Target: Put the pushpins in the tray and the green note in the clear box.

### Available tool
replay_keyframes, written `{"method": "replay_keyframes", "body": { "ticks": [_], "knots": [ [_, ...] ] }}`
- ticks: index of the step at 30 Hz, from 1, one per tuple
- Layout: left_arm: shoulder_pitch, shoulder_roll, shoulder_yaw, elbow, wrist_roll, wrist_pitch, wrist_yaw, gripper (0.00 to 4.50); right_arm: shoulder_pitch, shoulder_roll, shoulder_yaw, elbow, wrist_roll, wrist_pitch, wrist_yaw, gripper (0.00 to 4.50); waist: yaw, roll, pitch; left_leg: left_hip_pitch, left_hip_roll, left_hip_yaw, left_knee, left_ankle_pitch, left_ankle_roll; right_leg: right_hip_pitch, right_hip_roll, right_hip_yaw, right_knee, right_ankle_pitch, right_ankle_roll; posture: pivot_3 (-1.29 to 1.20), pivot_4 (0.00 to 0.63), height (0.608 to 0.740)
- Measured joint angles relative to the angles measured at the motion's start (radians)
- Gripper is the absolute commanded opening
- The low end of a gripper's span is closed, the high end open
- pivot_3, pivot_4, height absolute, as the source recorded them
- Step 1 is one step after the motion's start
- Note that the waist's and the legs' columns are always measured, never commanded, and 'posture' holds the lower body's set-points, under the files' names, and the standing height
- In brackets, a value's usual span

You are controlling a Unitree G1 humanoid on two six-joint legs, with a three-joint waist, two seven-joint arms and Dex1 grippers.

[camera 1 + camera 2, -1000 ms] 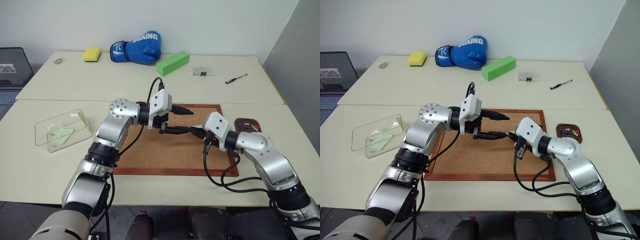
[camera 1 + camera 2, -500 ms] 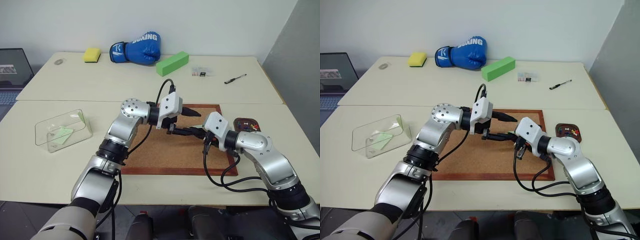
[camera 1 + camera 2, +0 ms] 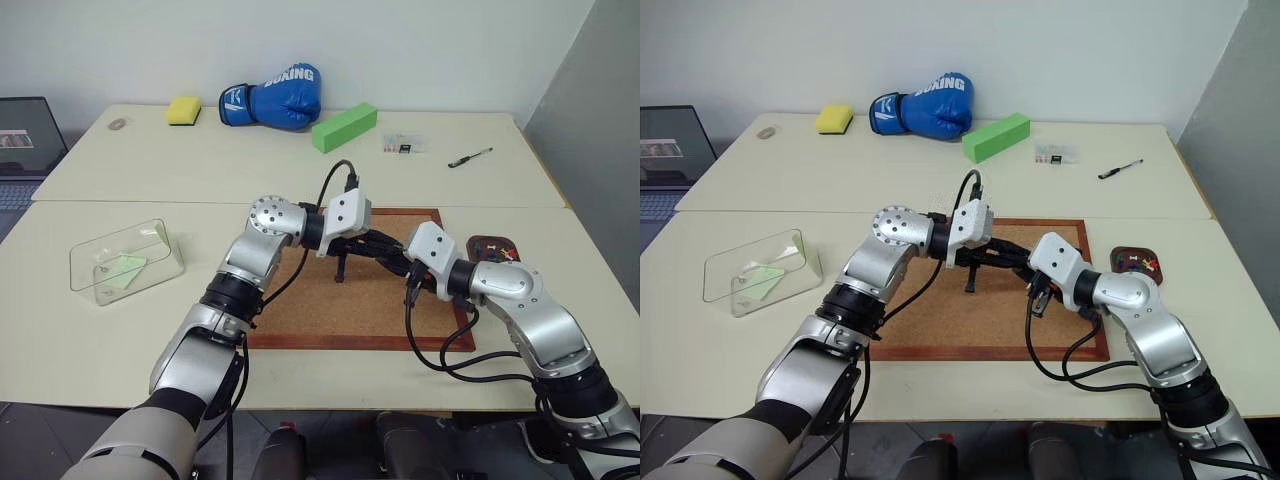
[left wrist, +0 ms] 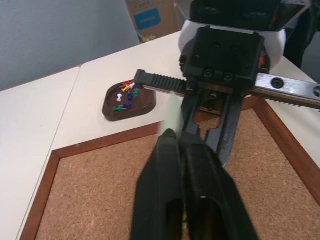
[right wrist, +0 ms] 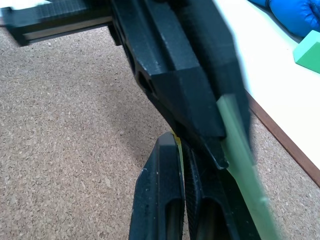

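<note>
Nearest us, the corkboard (image 3: pixel 330 300) lies flat on the bench (image 3: pixel 200 170), and both arms meet above its far half.

The right gripper (image 5: pixel 182 142) comes in from 3 o'clock with its fingers pressed together. We cannot tell whether they pinch the green note.

The left gripper (image 4: pixel 182 142) reaches across from 9 o'clock, fingers closed tight, tips touching or just beside the right tips.

The green note (image 5: pixel 245 165) shows edge-on as a thin pale strip. It comes out at the left fingertips and runs alongside the right fingers, above the cork and crowded by both sets of fingers.

At 3 o'clock of the corkboard, just off its far right corner, sits the tray (image 4: pixel 142 102). The pushpins (image 4: pixel 125 95) lie in it in a loose heap of red, blue, green, yellow and white heads.

At 9 o'clock, well apart from the board, stands the clear box (image 3: pixel 90 262). Two pale green slips (image 3: pixel 125 268) are inside, one flat and one leaning on the far wall.

On the far bench:
- At 1 o'clock, a pen (image 3: pixel 471 157) and a small clear case (image 3: pixel 404 145).
- At 12 o'clock, a long green block (image 3: pixel 345 126).
- At 11 o'clock, a blue boxing glove (image 3: pixel 272 97) and a yellow sponge (image 3: pixel 183 109).
- At 10 o'clock, a laptop (image 3: pixel 25 135) at the edge.
</note>
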State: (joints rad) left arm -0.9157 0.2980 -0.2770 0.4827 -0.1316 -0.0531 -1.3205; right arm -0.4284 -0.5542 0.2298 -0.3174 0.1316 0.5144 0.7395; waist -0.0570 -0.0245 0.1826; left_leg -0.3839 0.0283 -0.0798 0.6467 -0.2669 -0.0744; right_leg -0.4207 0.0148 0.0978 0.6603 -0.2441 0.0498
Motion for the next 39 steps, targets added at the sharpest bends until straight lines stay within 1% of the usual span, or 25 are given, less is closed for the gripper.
{"method": "replay_keyframes", "body": {
  "ticks": [6, 15, 26, 35, 37, 39],
  "knots": [
    [0.0, -0.009, -0.015, 0.017, 0.057, -0.063, 0.049, 0.01, 0.0, 0.0, 0.007, 0.01, -0.031, 0.0, -0.002, 0.0, 0.0, 0.0, 0.0, 0.0, 0.0, 0.0, 0.0, 0.0, 0.0, 0.0, 0.0, 0.0, 0.0, 0.0, 0.0, 0.0, 0.15, 0.74],
    [0.0, -0.013, -0.015, 0.081, 0.116, -0.07, 0.183, 0.01, 0.001, 0.016, 0.005, -0.042, -0.031, -0.008, -0.019, 0.0, 0.0, 0.0, 0.0, 0.0, 0.0, 0.0, 0.001, 0.0, 0.0, 0.0, 0.0, 0.0, 0.001, 0.0, 0.0, 0.0, 0.15, 0.74],
    [0.0, -0.016, -0.01, 0.105, 0.136, -0.085, 0.311, 0.01, 0.057, 0.016, -0.072, -0.151, -0.019, -0.012, -0.066, 0.0, 0.001, 0.0, 0.0, 0.001, 0.0, 0.0, 0.001, 0.0, 0.0, 0.0, 0.0, 0.0, 0.002, 0.0, 0.0, 0.0, 0.15, 0.74],
    [0.0, -0.021, 0.009, 0.132, 0.142, -0.108, 0.392, 0.01, 0.069, 0.014, -0.132, -0.218, 0.008, 0.016, -0.1, 0.0, 0.001, 0.0, 0.0, 0.001, 0.0, 0.0, 0.001, 0.0, 0.0, 0.0, 0.0, 0.0, 0.002, 0.0, 0.0, 0.0, 0.15, 0.74],
    [0.0, -0.025, 0.009, 0.132, 0.142, -0.109, 0.397, 0.01, 0.081, 0.015, -0.139, -0.231, 0.01, 0.024, -0.113, 0.0, 0.002, 0.0, 0.0, 0.001, 0.0, 0.0, 0.001, 0.0, 0.0, 0.0, 0.0, 0.0, 0.002, 0.0, 0.0, 0.0, 0.15, 0.74],
    [0.002, -0.03, 0.009, 0.117, 0.131, -0.085, 0.396, 0.01, 0.126, 0.011, -0.184, -0.253, 0.011, 0.047, -0.134, 0.0, 0.003, 0.0, 0.0, 0.0, 0.0, 0.0, 0.001, 0.0, 0.0, 0.0, 0.0, 0.0, 0.002, 0.0, 0.0, 0.0, 0.15, 0.74]
  ]
}}
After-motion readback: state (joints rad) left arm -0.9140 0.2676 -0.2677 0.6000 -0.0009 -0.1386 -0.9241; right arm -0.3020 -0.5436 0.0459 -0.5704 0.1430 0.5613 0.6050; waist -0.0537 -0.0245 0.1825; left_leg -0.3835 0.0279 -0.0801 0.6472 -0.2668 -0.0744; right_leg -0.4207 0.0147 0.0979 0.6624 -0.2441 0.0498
